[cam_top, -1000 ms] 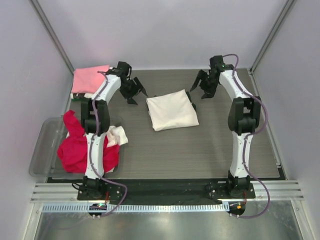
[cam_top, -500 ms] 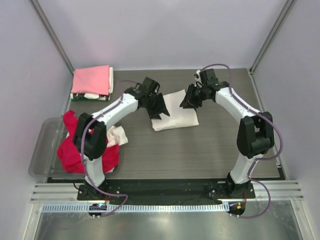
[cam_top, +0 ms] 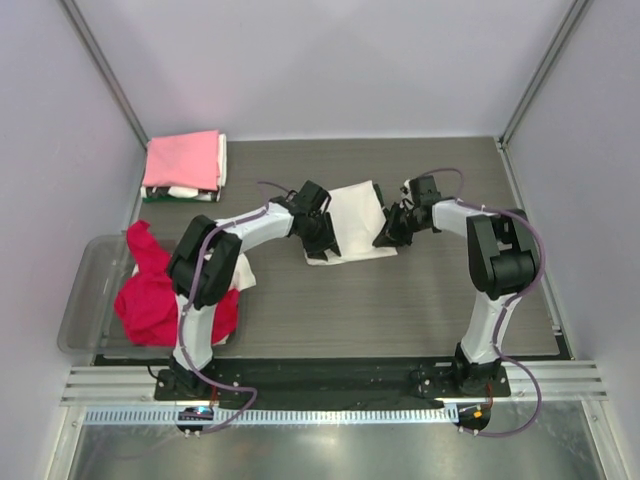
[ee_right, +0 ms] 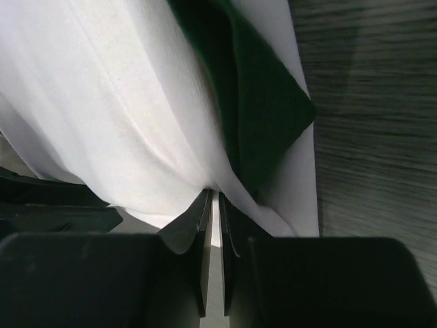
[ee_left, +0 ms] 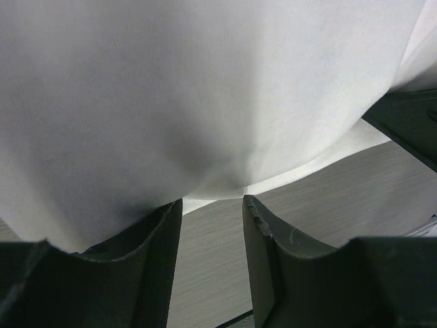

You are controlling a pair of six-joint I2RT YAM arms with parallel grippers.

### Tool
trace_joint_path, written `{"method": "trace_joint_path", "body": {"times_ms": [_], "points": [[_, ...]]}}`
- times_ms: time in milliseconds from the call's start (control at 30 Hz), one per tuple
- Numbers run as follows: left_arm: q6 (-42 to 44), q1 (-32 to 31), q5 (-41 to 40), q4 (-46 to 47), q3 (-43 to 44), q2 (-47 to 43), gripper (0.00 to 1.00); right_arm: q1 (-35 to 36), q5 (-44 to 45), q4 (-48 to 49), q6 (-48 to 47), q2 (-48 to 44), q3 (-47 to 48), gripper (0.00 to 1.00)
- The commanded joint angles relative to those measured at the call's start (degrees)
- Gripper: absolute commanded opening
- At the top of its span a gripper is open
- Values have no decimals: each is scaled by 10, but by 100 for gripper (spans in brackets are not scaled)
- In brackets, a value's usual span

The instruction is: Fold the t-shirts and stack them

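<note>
One red-magenta t-shirt (cam_top: 150, 295) is spilling from the clear bin (cam_top: 85, 300), well left of the left gripper (cam_top: 322, 240). One cream-white t-shirt (cam_top: 355, 212) is lying between both sets of fingers, its print hidden and its long axis unclear, and one pink t-shirt (cam_top: 182, 158) is resting beyond the left fingers. The right gripper (ee_right: 213, 201) is pinching the white edge, while the left gripper is gaping against the cloth.

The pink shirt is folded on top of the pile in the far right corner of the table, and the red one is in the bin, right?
Not quite: the top view shows the pink shirt folded on top of the pile in the far left corner of the table, not the right. The red one is in the bin.
</note>
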Motion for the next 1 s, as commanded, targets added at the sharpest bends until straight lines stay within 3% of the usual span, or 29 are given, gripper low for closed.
{"method": "trace_joint_path", "body": {"times_ms": [0,267,500,600,633,667,733,967], "points": [[58,20,-61,-7,-53,-16,43,3,100,9,-24,5,-54,16],[68,20,-64,20,-205,-130,45,5,151,3,-17,-20,-91,14],[63,1,-112,-33,-237,-250,48,7,174,-42,-38,-70,-81,15],[71,1,-131,-38,-205,-285,62,19,197,-75,-40,-112,-57,31],[75,1,-132,-36,-193,-287,65,23,203,-86,-41,-122,-49,43],[76,3,-135,-34,-178,-281,73,27,208,-107,-44,-143,-41,49],[89,8,-123,-27,-136,-266,77,34,222,-134,-47,-162,-15,60],[85,69,-61,32,-49,-163,80,46,201,-218,-37,-296,-5,73]]}}
